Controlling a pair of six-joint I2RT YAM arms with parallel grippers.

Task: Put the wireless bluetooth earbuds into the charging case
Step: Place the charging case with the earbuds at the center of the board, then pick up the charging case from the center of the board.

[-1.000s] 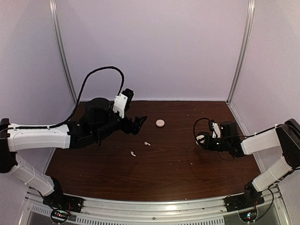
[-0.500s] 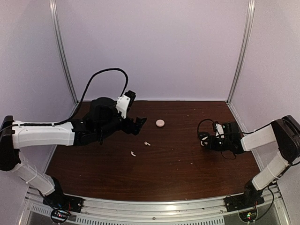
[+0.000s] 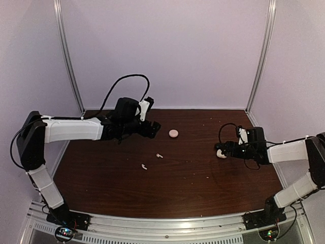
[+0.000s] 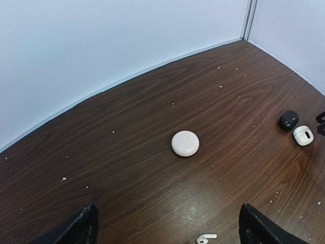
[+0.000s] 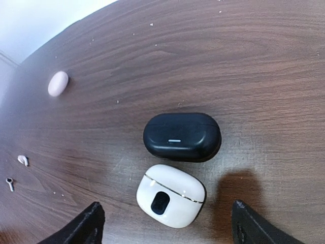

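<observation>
1. Earbuds first: two small white stemmed earbuds (image 3: 159,155) lie loose near the middle of the dark brown wooden table (image 3: 193,178), well apart from every case.
2. I see a closed round pinkish-white case (image 4: 185,143) nearer the back edge.
3. By the right edge, a black oval case (image 5: 182,136) bearing a pale dash sits just beside a white rounded case (image 5: 171,194) with a black oval spot.
4. My left gripper (image 4: 167,229) is spread wide, empty.
5. My right gripper (image 5: 165,235) is spread, fingers just above the white rounded case, not touching it.

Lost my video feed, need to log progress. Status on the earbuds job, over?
Left gripper open, just left of centre. Right gripper open just above white case, black case beside. Two white earbuds loose mid-table, both cases shut. Nothing blocking them.
</observation>
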